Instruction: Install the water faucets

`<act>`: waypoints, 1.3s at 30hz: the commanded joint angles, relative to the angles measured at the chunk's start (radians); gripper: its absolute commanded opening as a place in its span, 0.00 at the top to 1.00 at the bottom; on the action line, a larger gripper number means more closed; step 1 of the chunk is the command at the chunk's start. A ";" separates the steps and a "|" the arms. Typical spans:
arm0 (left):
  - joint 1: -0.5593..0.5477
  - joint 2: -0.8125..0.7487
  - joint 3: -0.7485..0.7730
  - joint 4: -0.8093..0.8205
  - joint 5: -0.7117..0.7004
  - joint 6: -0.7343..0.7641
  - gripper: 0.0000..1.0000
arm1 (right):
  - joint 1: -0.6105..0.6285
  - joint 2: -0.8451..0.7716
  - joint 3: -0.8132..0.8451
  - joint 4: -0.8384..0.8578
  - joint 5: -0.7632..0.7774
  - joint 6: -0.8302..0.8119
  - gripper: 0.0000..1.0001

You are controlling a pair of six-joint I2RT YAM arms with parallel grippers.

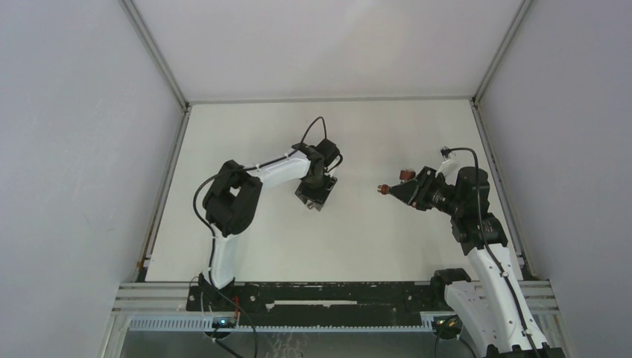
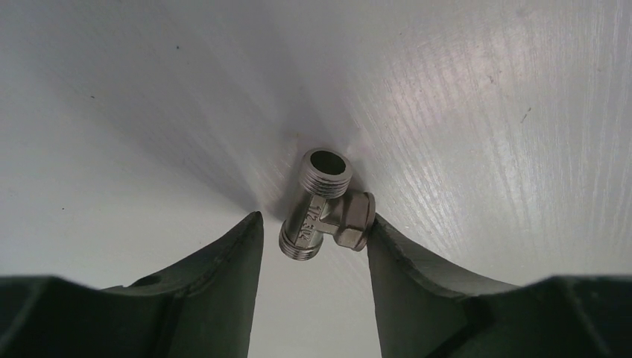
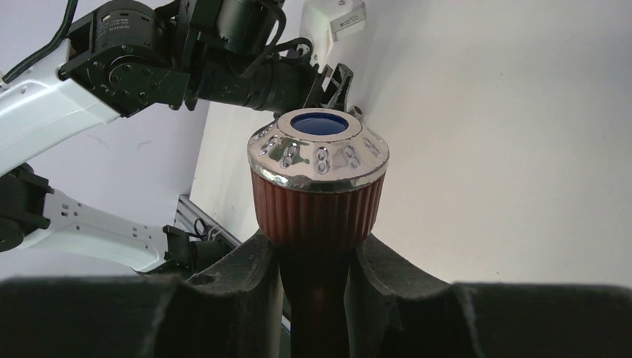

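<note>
A silvery T-shaped metal fitting (image 2: 326, 205) lies on the white table. My left gripper (image 2: 317, 231) is open around it, pointing down. The right finger (image 2: 402, 261) touches the fitting's side branch, and the left finger (image 2: 231, 261) stands a little apart from it. In the top view the left gripper (image 1: 316, 195) partly hides the fitting. My right gripper (image 3: 318, 257) is shut on the stem of the reddish-brown faucet (image 3: 318, 186), just below its ribbed knob with a silver, blue-centred cap. It holds the faucet (image 1: 393, 185) above the table, pointing left towards the left gripper.
The white table (image 1: 373, 134) is enclosed by grey walls at left, right and back. A black rail (image 1: 328, 294) with cables runs along the near edge. The left arm (image 3: 112, 52) shows in the right wrist view, behind the faucet.
</note>
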 commanded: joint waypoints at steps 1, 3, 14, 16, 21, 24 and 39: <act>0.007 0.005 0.021 0.019 -0.028 -0.022 0.45 | -0.005 -0.021 0.047 0.035 -0.005 -0.008 1.00; 0.013 0.006 0.021 0.021 -0.040 -0.032 0.52 | -0.006 -0.023 0.047 0.030 -0.004 -0.012 1.00; 0.051 -0.036 0.137 -0.131 -0.589 -0.159 0.66 | -0.008 -0.025 0.047 0.012 -0.001 -0.026 1.00; 0.052 -0.018 0.182 -0.172 -0.727 -0.179 0.65 | -0.009 -0.026 0.047 0.013 -0.001 -0.025 1.00; 0.054 0.098 0.321 -0.314 -0.950 -0.233 0.65 | -0.011 -0.026 0.047 0.015 -0.004 -0.022 1.00; 0.054 0.175 0.390 -0.402 -1.030 -0.260 0.65 | -0.012 -0.027 0.047 0.012 -0.004 -0.024 1.00; 0.050 0.331 0.416 -0.540 -1.056 -0.322 0.67 | -0.013 -0.010 0.047 0.036 -0.014 -0.010 1.00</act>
